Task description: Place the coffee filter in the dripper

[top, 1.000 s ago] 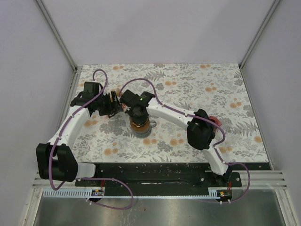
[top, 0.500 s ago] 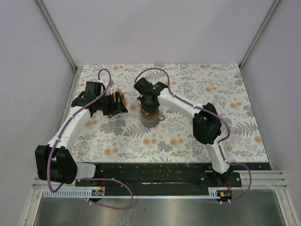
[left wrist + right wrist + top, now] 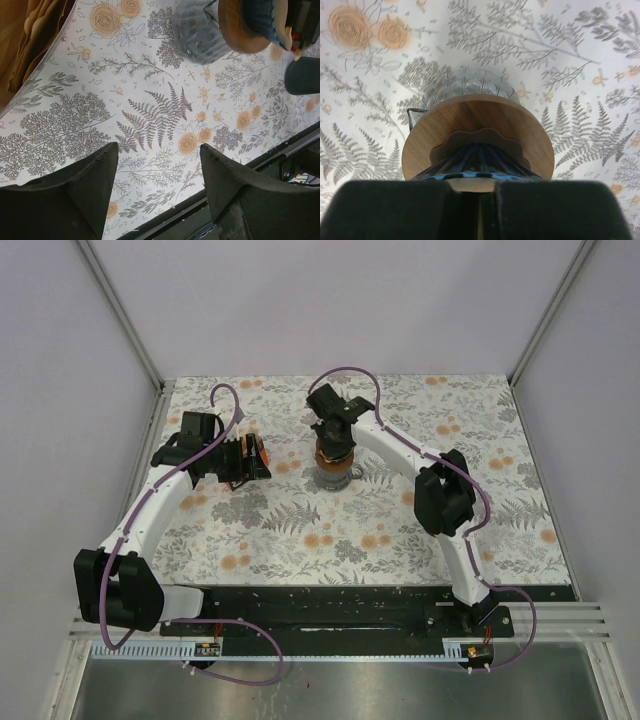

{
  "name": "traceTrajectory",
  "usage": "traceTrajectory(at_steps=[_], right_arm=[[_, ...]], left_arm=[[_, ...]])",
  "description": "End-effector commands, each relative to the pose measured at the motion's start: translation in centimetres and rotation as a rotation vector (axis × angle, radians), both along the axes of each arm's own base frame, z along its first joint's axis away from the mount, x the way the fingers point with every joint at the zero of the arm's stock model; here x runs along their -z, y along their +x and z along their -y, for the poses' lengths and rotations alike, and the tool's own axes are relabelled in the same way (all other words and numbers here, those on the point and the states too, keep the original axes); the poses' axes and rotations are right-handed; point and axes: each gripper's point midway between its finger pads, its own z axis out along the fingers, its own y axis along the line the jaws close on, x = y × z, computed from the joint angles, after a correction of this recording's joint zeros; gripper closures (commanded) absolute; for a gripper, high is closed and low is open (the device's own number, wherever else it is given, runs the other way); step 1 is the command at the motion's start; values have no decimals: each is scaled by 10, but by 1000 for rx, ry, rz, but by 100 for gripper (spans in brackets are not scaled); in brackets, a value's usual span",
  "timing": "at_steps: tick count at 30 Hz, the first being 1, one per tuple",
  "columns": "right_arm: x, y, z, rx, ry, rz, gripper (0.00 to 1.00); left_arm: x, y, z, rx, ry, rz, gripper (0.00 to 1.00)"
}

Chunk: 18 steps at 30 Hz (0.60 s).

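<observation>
The dripper (image 3: 331, 454), a dark glass cone in a round wooden collar (image 3: 477, 132), sits on a ribbed glass cup (image 3: 336, 478) at the table's middle back. My right gripper (image 3: 333, 437) is shut on the dripper's rim from above; its fingers (image 3: 400, 210) fill the bottom of the right wrist view. Brown coffee filters (image 3: 30, 40) show at the top left of the left wrist view and as an orange patch (image 3: 262, 454) in the top view. My left gripper (image 3: 250, 460) is open and empty beside them, above the cloth (image 3: 159, 155). The dripper (image 3: 245, 30) lies to its right.
The floral cloth (image 3: 400, 530) covers the table. White walls with metal posts (image 3: 150, 380) close in the left, back and right sides. A black rail (image 3: 330, 600) runs along the near edge. The right arm's elbow (image 3: 445, 495) hangs over the right half.
My right gripper has moved the dripper and glass cup away from the near edge and to the right. My left gripper has hardly moved, and the orange filters still show beside it.
</observation>
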Motion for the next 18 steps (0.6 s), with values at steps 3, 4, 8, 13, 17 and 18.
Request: traceTrajectory(at_steps=[3,4,8,13,17,18], right_arm=[[67,31,54,53,-196,-62,100],[65,34,53,50,-196,-56,100],[62,39,46,25,-177,-72,100],[51,40,38,6,-141,-66,100],[35,42,35,-5,-123,-47,91],[30,42,35,-10,-120,-41,89]], left_arm=[[-26,10,-1,10,4,99,30],[-26,10,-2,7,8,98,30],[-30,17,2,-3,-5,118,30],[-51,33,44,71,-33,179,30],[-51,58,55,48,-48,144,30],[-48,64,58,43,-51,133,30]])
